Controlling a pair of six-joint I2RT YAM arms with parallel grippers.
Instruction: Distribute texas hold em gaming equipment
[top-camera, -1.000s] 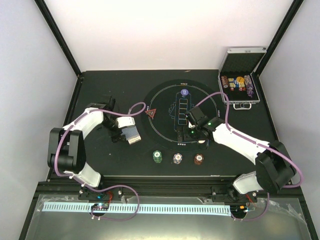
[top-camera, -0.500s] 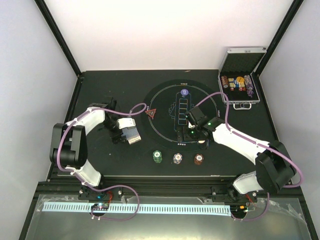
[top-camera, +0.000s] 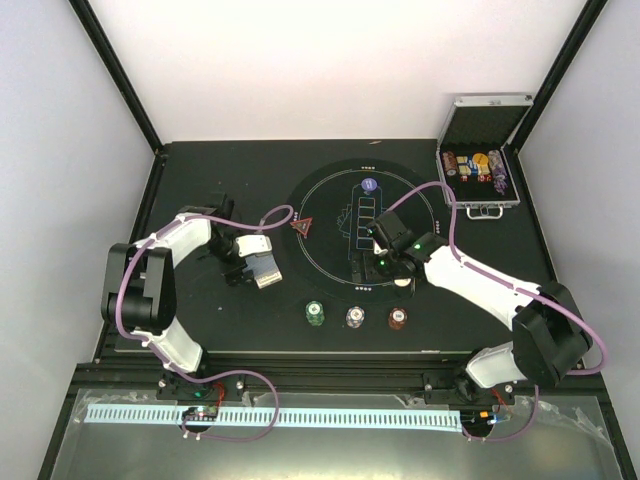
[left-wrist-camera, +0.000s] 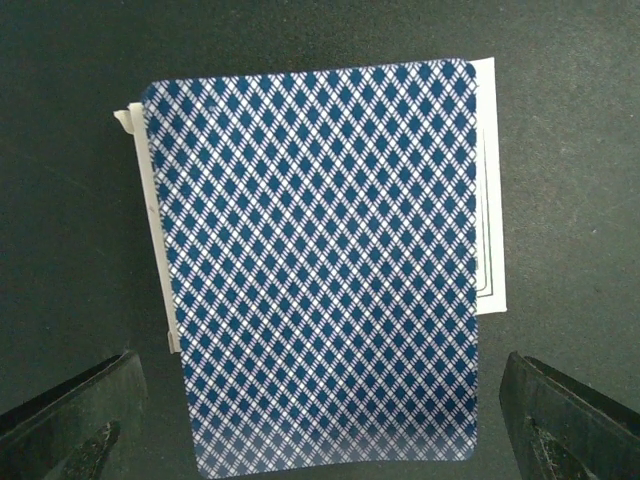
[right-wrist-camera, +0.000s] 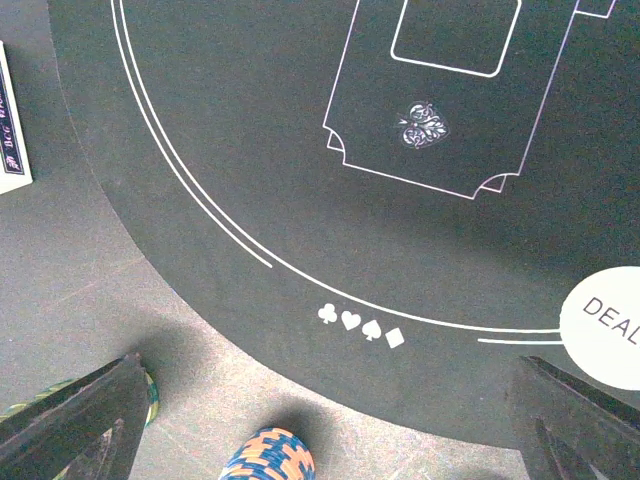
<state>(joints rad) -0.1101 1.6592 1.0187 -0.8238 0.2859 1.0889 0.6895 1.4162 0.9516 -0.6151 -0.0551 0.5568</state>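
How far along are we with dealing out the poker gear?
Done: green chips, purple-white chips and red-brown chips sit in a row beside the mat; the red marker and dealer button are at its rim. In hand: nothing; the left end effector hangs open over the deck, the right end effector open. Left: dealing cards; the mat's card outlines are empty.

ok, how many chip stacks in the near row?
3: green stack left, purple-white stack middle, red-brown stack right, all just outside the mat, near side. None looks hidden.
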